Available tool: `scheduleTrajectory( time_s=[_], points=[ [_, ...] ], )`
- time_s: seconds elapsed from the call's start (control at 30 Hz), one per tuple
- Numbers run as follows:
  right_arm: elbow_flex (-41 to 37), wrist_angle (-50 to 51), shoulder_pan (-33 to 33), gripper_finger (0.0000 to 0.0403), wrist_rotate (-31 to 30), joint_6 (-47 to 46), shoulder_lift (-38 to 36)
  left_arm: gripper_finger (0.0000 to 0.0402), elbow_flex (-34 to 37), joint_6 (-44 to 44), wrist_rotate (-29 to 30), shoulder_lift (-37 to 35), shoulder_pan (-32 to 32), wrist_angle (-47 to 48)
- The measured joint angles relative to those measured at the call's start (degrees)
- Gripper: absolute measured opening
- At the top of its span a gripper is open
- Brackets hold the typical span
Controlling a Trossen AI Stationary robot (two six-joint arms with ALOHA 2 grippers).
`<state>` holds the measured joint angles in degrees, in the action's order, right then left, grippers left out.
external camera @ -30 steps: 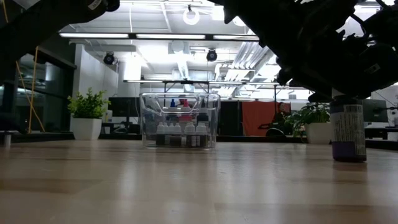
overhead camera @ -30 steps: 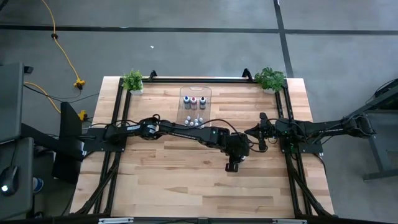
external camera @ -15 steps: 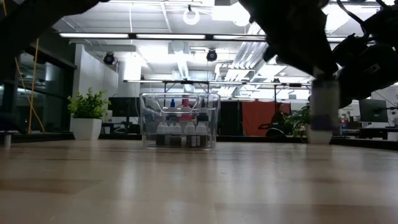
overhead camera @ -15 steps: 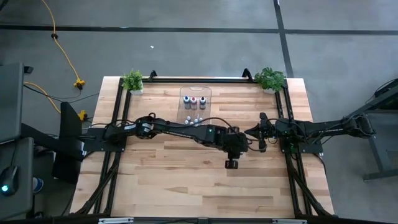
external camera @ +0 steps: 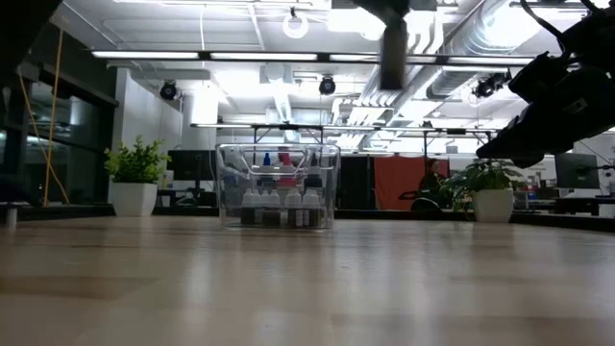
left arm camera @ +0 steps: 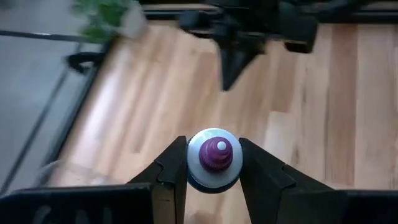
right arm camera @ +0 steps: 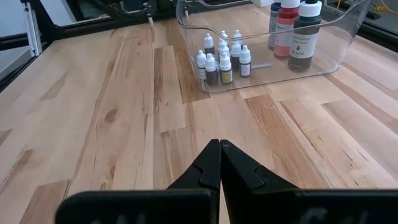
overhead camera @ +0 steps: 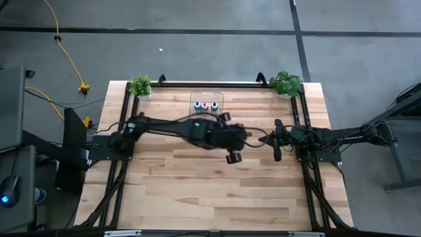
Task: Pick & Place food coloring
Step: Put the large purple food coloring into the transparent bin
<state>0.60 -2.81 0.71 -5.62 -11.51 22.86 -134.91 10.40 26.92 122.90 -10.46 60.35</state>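
Left pincer (left arm camera: 213,180) gripped a purple-capped food coloring bottle (left arm camera: 214,158), raised above mid-bench (overhead camera: 197,191). A dark bottle (right arm camera: 300,34) in the clear bin (right arm camera: 348,46) by the far edge read "BLACK". Right pincer (right arm camera: 219,163) clenched empty, near the right edge.

The purple-tipped bottle (left arm camera: 213,159) hides its body below the left claw (left arm camera: 213,171).

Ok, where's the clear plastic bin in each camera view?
High view: the clear plastic bin sits top centre.
Low view: left of centre, far back.
Left wrist view: cannot make it out.
Right wrist view: upper right.
Shared landmark: the three larger bottles inside it.
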Motion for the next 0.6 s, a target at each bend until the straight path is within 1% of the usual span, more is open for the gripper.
scheduleTrajectory(
  time_s=[0.13,0.23,0.37,0.5,0.6],
  points=[
    [0.0,0.0,0.0,0.0,0.0,0.0,0.0,0.0101,0.0,3.0,5.1,-5.6,-1.4,4.5],
    [0.0,0.0,0.0,0.0,0.0,0.0,0.0,0.0101,0.0,5.7,10.3,-9.2,-3.0,8.4],
    [0.0,-0.1,0.0,0.0,0.0,0.0,0.0,0.0101,0.0,12.5,17.7,-13.7,-4.5,12.9],
    [0.0,0.0,0.0,0.0,0.0,0.0,0.0,0.0101,-0.1,19.5,23.1,-15.8,-4.5,15.3],
    [0.0,0.0,0.0,0.0,0.0,0.0,0.0,0.0101,-0.1,21.5,26.5,-16.0,-3.9,15.7]
  ],
)
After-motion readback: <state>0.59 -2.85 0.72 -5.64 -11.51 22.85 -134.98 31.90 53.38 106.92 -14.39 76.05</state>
